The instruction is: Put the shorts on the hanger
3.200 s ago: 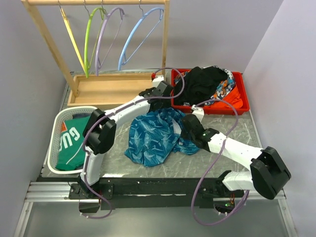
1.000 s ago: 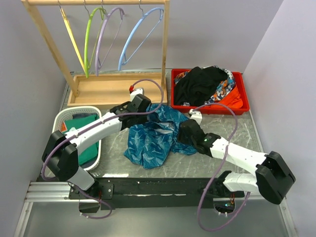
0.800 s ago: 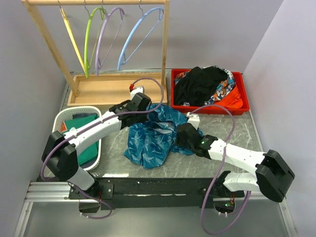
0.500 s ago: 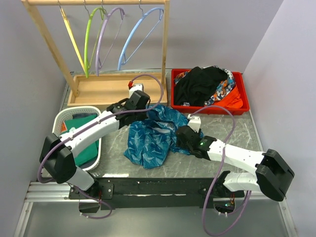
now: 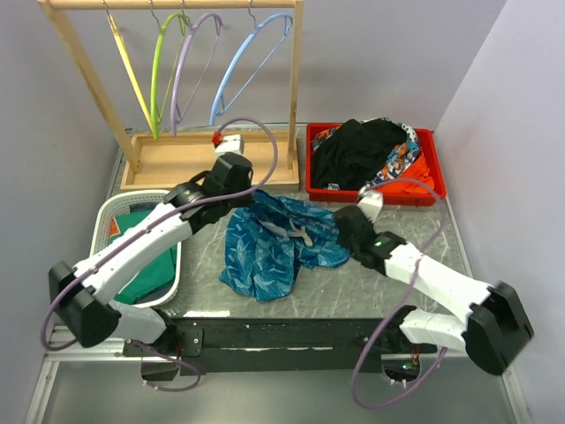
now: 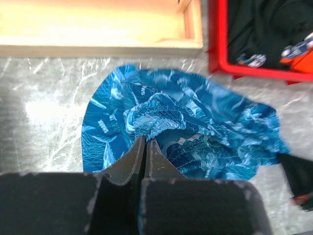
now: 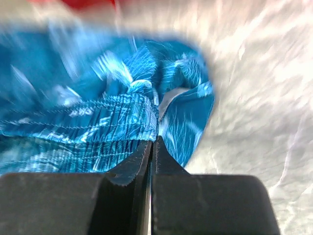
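Pinching the shorts [image 5: 265,258]: left gripper [image 6: 145,143], right gripper [image 7: 152,143], arms outstretched.

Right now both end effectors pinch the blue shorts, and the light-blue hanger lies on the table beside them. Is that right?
No. The light-blue hanger hangs from the wooden rack at the back, as the top external view shows. The left end effector and right end effector do both pinch the shorts.
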Controlling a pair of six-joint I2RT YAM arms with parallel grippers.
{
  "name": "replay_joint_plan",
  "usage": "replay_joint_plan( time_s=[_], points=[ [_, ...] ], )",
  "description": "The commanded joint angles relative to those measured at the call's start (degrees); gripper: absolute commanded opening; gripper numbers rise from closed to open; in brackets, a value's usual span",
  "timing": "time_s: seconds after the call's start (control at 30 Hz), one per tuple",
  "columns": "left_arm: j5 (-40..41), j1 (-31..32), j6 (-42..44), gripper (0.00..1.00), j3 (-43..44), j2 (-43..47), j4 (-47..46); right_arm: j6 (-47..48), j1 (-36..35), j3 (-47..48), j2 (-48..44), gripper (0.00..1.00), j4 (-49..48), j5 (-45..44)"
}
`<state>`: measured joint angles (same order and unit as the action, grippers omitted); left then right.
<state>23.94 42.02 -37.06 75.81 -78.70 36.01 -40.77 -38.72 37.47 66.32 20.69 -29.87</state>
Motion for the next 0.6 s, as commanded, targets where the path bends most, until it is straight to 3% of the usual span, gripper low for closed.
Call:
replay_joint_plan(
  time_s=[0.0,0.17,0.57],
  points=[
    [2.3,-0.1,1.0,0.01,3.0,5.6,0.6,4.3,3.5,10.1,-6.9,0.0,2.4,-2.5],
    [1.8,0.0,2.7,0.01,7.1,7.8,1.7,8.9,5.1,24.6,-8.6,0.0,5.9,-3.6],
    [2.3,-0.1,8.8,0.01,26.7,9.4,7.3,16.4,5.1,62.8,-5.9,0.0,13.0,-1.8]
  ],
)
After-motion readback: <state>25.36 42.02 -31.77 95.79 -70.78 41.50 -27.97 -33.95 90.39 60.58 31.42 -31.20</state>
